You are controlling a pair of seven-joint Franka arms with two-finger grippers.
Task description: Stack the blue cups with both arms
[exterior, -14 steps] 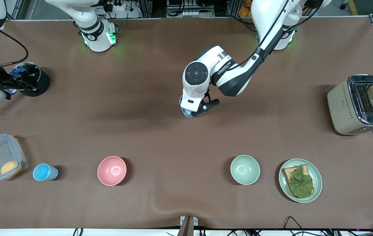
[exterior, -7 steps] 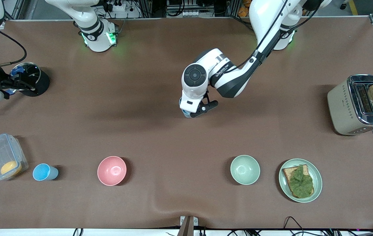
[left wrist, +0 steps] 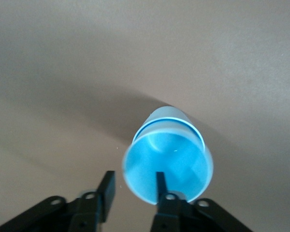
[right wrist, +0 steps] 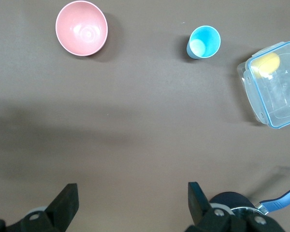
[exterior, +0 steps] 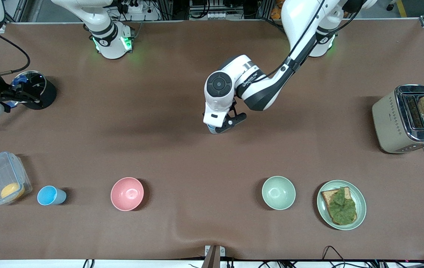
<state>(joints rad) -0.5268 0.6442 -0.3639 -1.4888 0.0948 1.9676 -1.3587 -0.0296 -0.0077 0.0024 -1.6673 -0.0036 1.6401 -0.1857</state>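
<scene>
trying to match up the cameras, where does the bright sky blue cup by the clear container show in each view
Front view: the sky blue cup stands upright between the clear container and the pink bowl.
Left wrist view: not in it; the blue cup there is a different one.
Right wrist view: the same cup, again between the container and the bowl.
Shared landmark: the pink bowl.

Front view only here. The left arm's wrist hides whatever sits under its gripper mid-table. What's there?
Observer: A blue cup, seen from above its open mouth in the left wrist view.
Operator: Clamped on it?
Observer: No. The left gripper straddles the rim with slack, one finger inside and the other outside.
Operator: And the other arm?
Observer: The right gripper is open and empty over the table; that arm waits.
</scene>
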